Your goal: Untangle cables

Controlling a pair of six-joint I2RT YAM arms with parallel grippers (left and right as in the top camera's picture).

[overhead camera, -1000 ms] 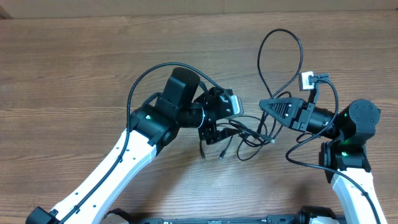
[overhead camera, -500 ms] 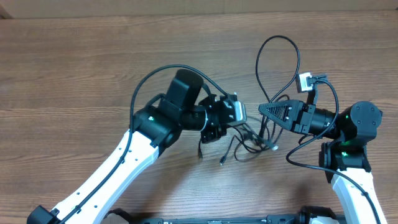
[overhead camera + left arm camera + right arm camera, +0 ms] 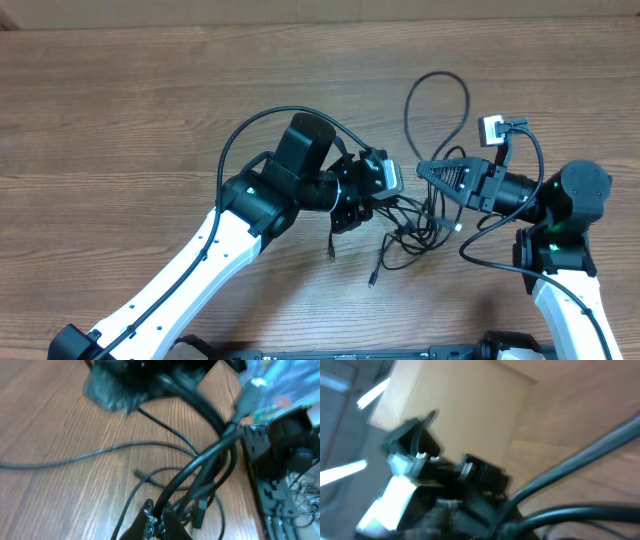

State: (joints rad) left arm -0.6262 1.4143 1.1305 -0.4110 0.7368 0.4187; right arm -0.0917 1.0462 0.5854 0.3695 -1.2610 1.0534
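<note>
- In the air over the middle of the bench (image 3: 120, 110), between the two claws, hang the cables (image 3: 412, 232): thin black cords bunched into a loose tangle of overlapping loops; bare wood grain all round them
- One long loop runs out of the bunch toward the far edge, pinched narrow at its neck and rounding out at the top
- Two free ends trail toward the near side, each tipped with a small plug; a pale, silvery plug end shows on the right side of the bunch
- Left claw (image 3: 392, 197) comes in at the left side of the tangle; in its wrist view the fingertips (image 3: 148, 524) are pressed together at the bottom of the picture, nipping several cords that fan up and away from the pinch; so it's clamped tight on the cables (image 3: 200, 465)
- Right claw (image 3: 422, 170) points in from the right, its tip at the upper edge of the bunch and close to the left claw; whether its fingers stand apart or together I cannot tell; its own wrist view is all blur, with the left claw up close and dark cord streaks across the wood; whether it touches any cord I cannot tell either
</note>
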